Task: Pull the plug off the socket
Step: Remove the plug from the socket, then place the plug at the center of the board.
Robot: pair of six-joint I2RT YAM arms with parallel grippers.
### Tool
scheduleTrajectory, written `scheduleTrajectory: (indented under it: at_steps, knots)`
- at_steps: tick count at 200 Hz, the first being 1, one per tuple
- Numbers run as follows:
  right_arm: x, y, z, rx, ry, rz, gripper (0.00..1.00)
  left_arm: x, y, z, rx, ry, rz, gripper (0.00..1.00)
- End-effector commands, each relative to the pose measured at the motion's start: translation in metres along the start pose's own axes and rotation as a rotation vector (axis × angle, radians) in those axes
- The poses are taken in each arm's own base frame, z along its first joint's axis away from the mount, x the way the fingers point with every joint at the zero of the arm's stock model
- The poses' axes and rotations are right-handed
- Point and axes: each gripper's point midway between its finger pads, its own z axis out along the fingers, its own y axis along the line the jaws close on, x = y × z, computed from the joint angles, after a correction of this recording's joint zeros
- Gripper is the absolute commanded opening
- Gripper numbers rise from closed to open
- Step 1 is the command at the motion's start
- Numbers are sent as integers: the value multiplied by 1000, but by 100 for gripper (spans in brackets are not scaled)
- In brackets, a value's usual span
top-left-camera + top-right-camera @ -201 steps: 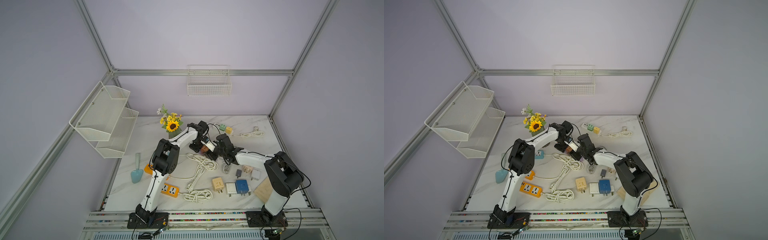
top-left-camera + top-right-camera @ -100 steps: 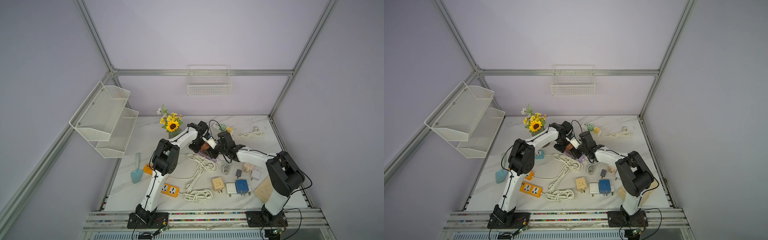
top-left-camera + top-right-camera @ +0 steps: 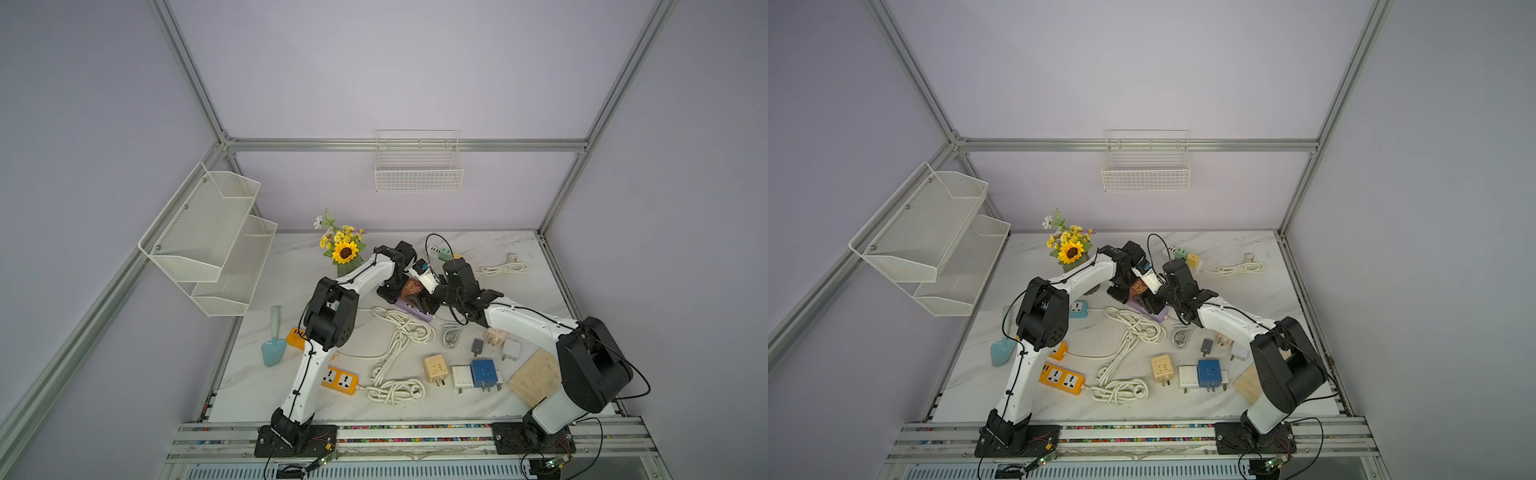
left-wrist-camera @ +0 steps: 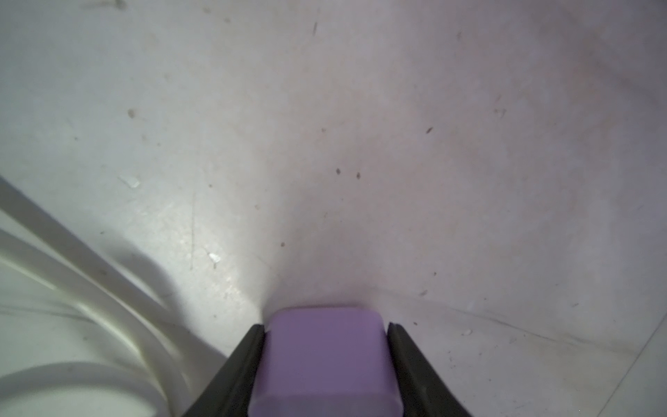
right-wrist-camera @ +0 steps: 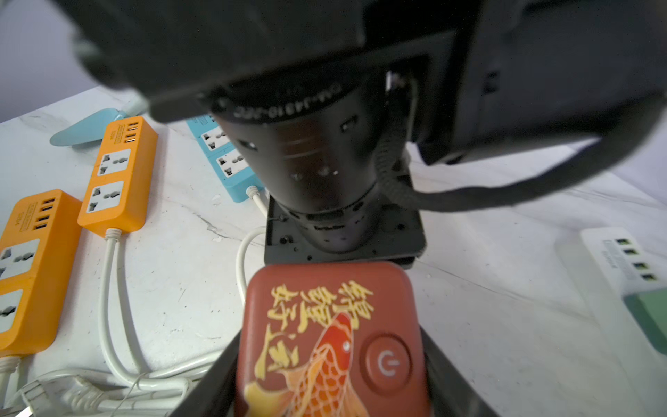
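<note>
Both top views: high above tabletop (image 3: 490, 245) front edge, facing down toward back edge, far, sharing whole tabletop. My left wrist view: very near, along left claw (image 4: 325, 326) onto purple socket (image 4: 325, 364). Right wrist view: near, across red plug (image 5: 328, 339) toward my left arm (image 5: 310, 162).

Right arm (image 3: 528, 322) has lifted upward over the last sec. Its wrist (image 3: 457, 272) now sits higher & a little farther right in both top views, & the elbow (image 3: 592, 368) has dropped lower & outward. Right gripper (image 3: 419, 296) w/ the red plug (image 3: 411, 286) has risen the same way, pulling the plug up off the socket.
</note>
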Motion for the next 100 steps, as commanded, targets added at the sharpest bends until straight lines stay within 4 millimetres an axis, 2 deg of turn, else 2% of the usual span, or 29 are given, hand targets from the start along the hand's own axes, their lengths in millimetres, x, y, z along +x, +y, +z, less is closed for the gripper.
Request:
scheduleTrajectory:
  at_steps: [1, 21, 58, 83, 100]
  knots:
    - [2, -4, -31, 85, 11, 100, 30, -14, -4, -7, 29, -30, -18, 0]
    - [12, -5, -61, 144, 47, 211, 30, -15, -3, -7, 31, -34, -27, 0]
    - [61, -2, -102, 264, 240, 495, 28, -18, -4, -9, 48, -34, -47, 0]
    - [99, 3, -120, 340, 432, 697, 30, -17, -1, -10, 45, -30, -52, 0]
    - [127, 11, -121, 355, 592, 796, 30, -19, 2, -13, 41, -38, -61, 0]
